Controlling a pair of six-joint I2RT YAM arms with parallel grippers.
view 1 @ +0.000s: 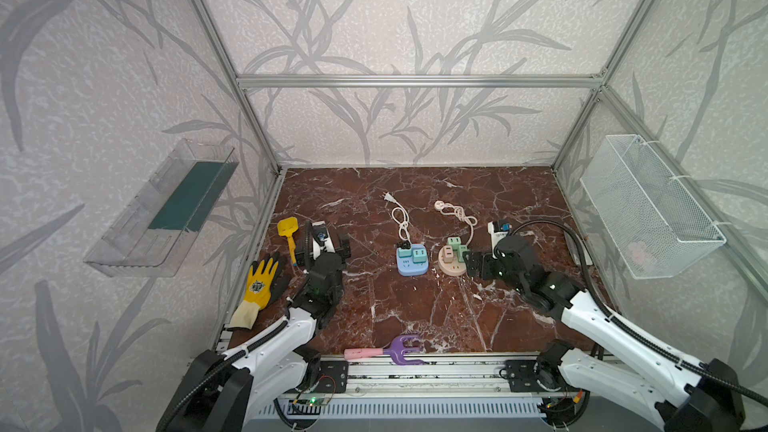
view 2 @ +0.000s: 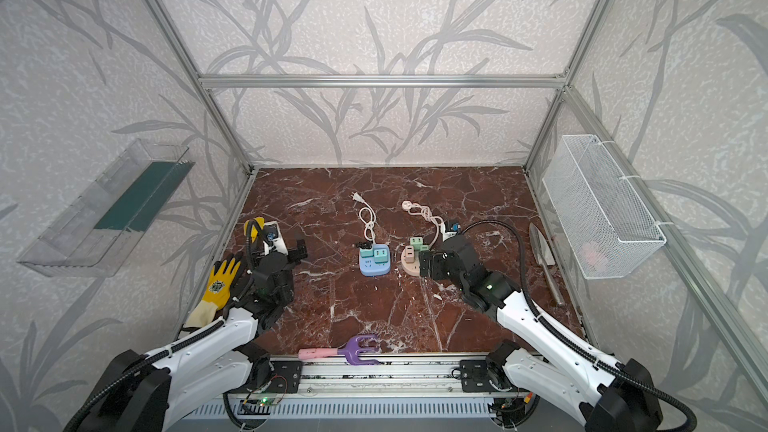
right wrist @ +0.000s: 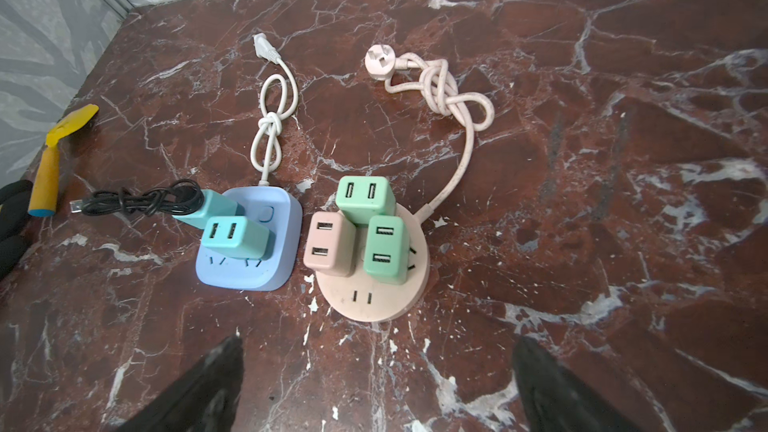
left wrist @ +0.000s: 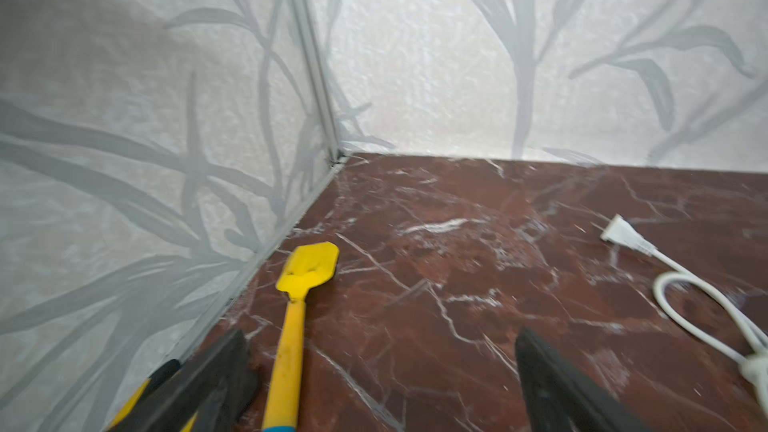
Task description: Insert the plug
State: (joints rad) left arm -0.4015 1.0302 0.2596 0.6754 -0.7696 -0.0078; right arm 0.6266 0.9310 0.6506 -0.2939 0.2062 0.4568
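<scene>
Fingers [right wrist: 216, 367] of the right gripper [right wrist: 378, 347] stand spread, holding nothing. Just ahead, a green plug [right wrist: 384, 249] sits in the pink strip [right wrist: 365, 305], crowded by two more plugs [right wrist: 328, 243]; a push could skid the loose strip. The left gripper [left wrist: 380, 338], also spread and empty, hovers near the wall [left wrist: 124, 201]; the blue and pink strips lie between them.

No lettering, brand or number is legible in any view. The only mark is a dark round emblem on the back of the yellow glove [view 1: 257, 284], lying at the desk's left edge; in both top views it is too small to read, and whether it carries words cannot be told.
</scene>
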